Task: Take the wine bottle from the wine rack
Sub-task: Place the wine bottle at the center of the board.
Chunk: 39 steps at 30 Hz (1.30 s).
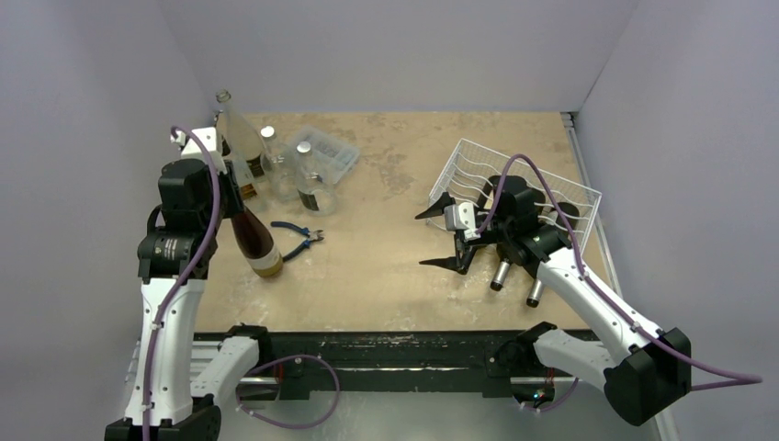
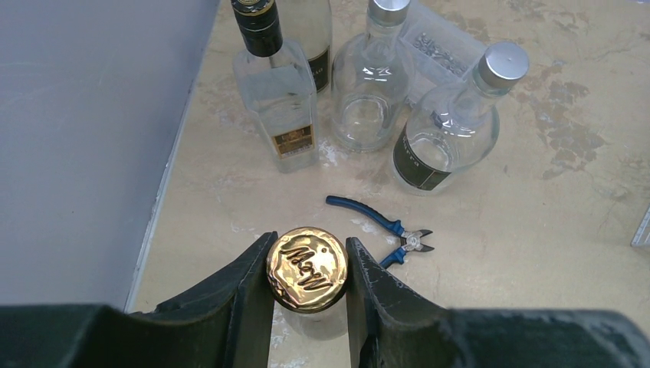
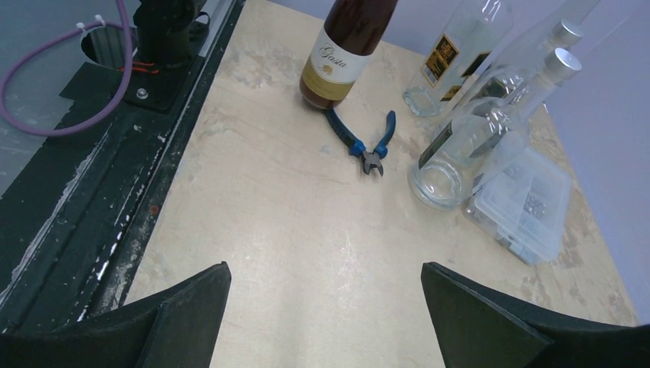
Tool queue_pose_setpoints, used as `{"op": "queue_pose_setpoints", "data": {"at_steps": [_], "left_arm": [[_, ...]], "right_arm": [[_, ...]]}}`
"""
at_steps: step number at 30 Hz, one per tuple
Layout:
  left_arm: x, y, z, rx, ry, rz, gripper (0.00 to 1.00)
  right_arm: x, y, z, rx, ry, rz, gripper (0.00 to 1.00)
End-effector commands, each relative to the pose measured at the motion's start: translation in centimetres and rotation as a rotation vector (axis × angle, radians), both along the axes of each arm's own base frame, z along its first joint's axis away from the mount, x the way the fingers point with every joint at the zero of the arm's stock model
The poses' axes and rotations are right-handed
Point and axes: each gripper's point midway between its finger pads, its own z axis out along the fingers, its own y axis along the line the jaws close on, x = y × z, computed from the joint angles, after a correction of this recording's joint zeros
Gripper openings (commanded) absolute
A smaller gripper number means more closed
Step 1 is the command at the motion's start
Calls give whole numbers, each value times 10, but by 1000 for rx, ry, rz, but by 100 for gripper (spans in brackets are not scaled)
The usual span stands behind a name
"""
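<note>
Beside the wine bottle lie blue pliers.

Two white-shelled arms with black joints, the left arm and right arm, are bolted to a black rail at the near edge of the table. A purple cable, cinched with white ties, trails each. The right gripper ends in matte black, wedge-shaped fingers.
</note>
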Motion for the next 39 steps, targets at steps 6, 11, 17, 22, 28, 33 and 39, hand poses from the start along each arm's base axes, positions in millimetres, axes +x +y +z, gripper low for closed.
{"op": "queue_pose_setpoints", "data": {"at_steps": [6, 11, 17, 22, 28, 33, 39], "left_arm": [[8, 7, 116, 4, -415, 22, 0], [-1, 8, 120, 11, -429, 23, 0], [-10, 9, 124, 15, -445, 27, 0], [-12, 10, 127, 21, -451, 29, 0], [-8, 16, 127, 52, -442, 53, 0], [-5, 20, 129, 73, -443, 71, 0], [1, 27, 135, 101, -454, 102, 0]], "right_arm": [[-1, -1, 6, 12, -28, 7, 99], [-1, -1, 6, 12, -28, 7, 99], [-1, -1, 6, 10, -29, 6, 99], [-1, -2, 5, 10, -28, 6, 99], [-1, -2, 6, 12, -29, 7, 99], [-1, -1, 6, 11, -28, 8, 99], [-1, -1, 6, 11, -27, 8, 99]]}}
